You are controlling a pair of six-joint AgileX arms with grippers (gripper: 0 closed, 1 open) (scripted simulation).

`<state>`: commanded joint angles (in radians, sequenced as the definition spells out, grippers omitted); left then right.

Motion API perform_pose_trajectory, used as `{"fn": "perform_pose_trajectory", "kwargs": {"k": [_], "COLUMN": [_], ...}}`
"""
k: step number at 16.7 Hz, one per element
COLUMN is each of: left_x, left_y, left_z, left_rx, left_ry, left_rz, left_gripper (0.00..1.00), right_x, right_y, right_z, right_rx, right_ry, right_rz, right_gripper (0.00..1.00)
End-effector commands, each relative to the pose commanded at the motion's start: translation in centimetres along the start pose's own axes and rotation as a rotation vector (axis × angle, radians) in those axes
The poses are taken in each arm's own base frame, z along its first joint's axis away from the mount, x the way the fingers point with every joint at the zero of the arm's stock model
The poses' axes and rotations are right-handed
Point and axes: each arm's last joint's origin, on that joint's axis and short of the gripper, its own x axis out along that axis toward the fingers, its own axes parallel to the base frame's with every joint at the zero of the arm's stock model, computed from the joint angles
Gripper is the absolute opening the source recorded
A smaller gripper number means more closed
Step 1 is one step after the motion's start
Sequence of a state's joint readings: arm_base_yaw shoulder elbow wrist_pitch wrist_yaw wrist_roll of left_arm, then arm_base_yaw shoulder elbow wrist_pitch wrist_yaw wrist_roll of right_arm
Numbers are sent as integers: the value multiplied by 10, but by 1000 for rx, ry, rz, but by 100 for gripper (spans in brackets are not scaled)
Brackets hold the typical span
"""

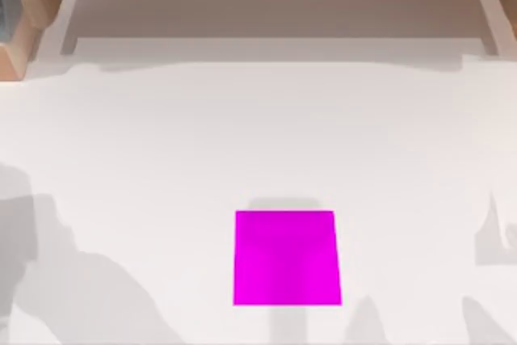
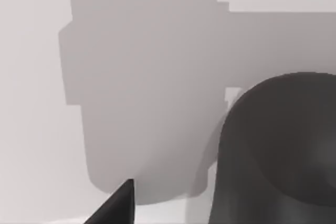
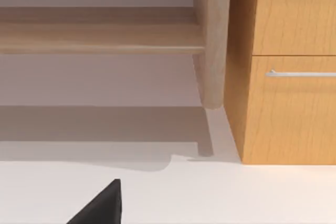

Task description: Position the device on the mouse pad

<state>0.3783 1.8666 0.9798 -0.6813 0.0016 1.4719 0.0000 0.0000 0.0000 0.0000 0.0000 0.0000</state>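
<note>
Dark grey and smooth, the device [image 2: 278,150] shows as a rounded, matte hump close beneath the left wrist camera, over the white table [image 1: 161,135]. Its full outline is cut off, so I cannot confirm its oblong shape here.

It looks like a rigid, light shell with no give. I judge that the curved top would be slippery under a pinch and that the flatter long sides are the better place to take hold, low down, so it cannot squirt upward. It should tolerate a firm grip, though not a drop.

A black tip of the left gripper [image 2: 118,208] shows just beside the device. I cannot tell whether that gripper is wide, narrow or already holding the device, nor whether the two touch.

The mouse pad [image 1: 287,258] is a flat, plain magenta near-square lying bare near the front middle of the table, with nothing on it yet.

The right gripper [image 3: 102,205] sits idle, facing a wooden cabinet [image 3: 294,103], and I cannot tell its state either.
</note>
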Motion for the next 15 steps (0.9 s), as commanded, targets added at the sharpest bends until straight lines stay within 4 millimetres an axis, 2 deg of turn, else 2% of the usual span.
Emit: {"fn": "perform_pose_trajectory", "kwargs": {"k": [9, 15], "left_x": [0, 0], "left_y": [0, 0], "left_z": [0, 0], "left_rx": [0, 0], "left_ry": [0, 0], "left_rz": [0, 0], "left_gripper": [2, 0], "right_x": [0, 0], "right_y": [0, 0], "right_z": [0, 0], "right_rx": [0, 0], "right_ry": [0, 0], "right_rz": [0, 0], "right_gripper": [100, 100]}}
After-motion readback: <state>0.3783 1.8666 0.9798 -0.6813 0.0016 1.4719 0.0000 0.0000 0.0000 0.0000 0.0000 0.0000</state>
